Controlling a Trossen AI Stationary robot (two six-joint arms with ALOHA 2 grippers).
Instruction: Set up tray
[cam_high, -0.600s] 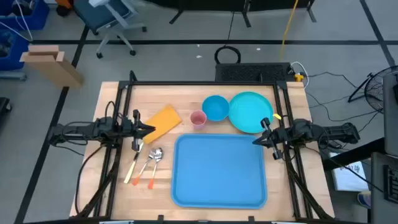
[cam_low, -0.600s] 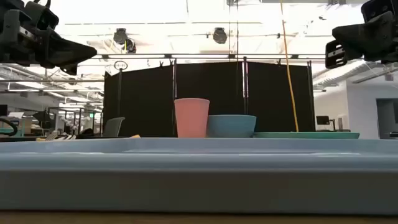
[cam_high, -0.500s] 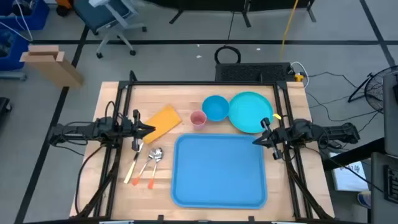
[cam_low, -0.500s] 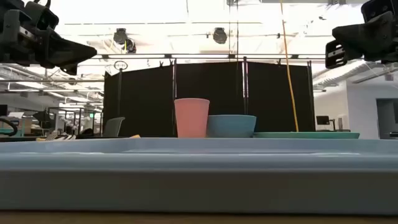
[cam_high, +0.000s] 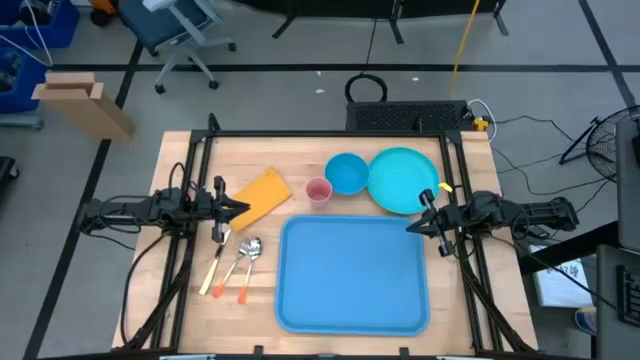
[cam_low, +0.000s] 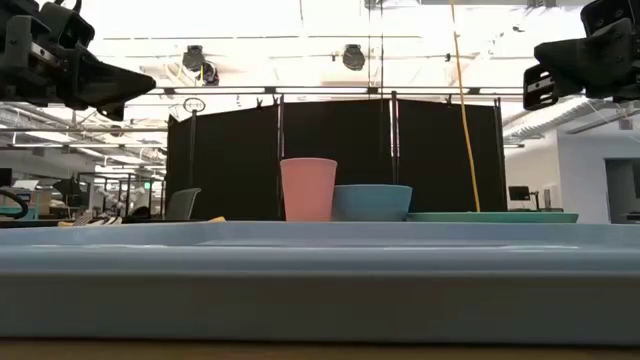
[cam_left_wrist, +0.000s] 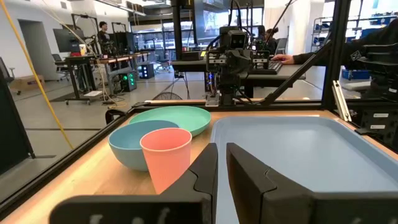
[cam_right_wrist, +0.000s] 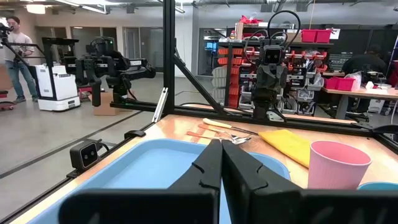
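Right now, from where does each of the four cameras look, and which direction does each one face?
High view: above, slanting down on the tray, left gripper and right gripper.
Low view: table height, level across the tray rim to the pink cup; both arms at top corners.
Left wrist view: faces the right arm; own shut fingers below.
Right wrist view: faces the left arm; own shut fingers below.
Shared: all four show the tray and cup.

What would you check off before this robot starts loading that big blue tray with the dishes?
1. Tray empty and flat on the table: ok.
2. Pink cup upright, standing apart from the tray: ok.
3. Blue bowl and turquoise plate both outside the tray: ok.
4. Cutlery and yellow napkin lying left of the tray: ok.
5. Left gripper holds nothing, fingers nearly together: ok.
6. Right gripper holds nothing, fingers together, by the tray's right edge: ok.
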